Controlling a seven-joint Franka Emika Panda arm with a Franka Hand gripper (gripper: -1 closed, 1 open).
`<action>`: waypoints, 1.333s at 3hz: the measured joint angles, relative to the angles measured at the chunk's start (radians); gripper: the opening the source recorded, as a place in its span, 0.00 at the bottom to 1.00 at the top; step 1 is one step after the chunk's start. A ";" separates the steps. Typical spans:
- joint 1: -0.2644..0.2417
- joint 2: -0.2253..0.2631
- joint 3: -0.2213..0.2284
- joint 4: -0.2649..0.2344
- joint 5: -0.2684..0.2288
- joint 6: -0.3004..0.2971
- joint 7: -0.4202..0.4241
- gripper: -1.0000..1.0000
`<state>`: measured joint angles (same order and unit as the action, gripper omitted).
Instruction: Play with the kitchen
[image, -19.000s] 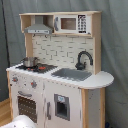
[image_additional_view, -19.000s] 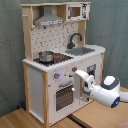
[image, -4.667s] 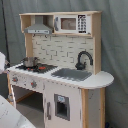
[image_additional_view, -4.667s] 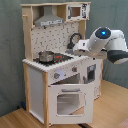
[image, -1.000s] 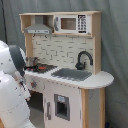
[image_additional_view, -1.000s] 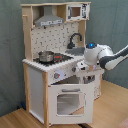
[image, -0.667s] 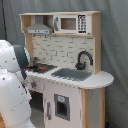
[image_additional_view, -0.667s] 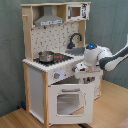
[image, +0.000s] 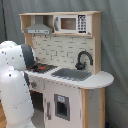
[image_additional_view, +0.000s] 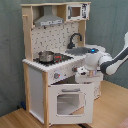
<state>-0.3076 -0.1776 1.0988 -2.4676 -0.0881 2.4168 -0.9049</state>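
Note:
The kitchen is a tall white and light-wood toy with a grey hood, a black faucet and a grey sink. A small metal pot stands on the stovetop. The windowed oven door appears slightly ajar. In the second exterior view my white arm reaches in from the right, and my gripper hangs at the counter's front edge, just above the oven door. In the first exterior view my arm's body hides the kitchen's left front, and the gripper is hidden.
A toy microwave sits in the upper shelf. A grey curtain hangs behind the kitchen. The kitchen stands on a wooden floor.
Over the last second my arm has sunk a little and edged closer to the kitchen's front. It fills more of the first exterior view's left. The kitchen has not moved.

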 joint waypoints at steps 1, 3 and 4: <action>0.002 0.030 0.043 -0.006 0.000 0.057 0.074 0.00; 0.002 0.055 0.157 -0.012 0.000 0.093 0.243 0.00; 0.002 0.056 0.204 -0.015 0.000 0.093 0.335 0.00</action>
<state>-0.3052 -0.1220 1.3023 -2.4828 -0.0880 2.5098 -0.5700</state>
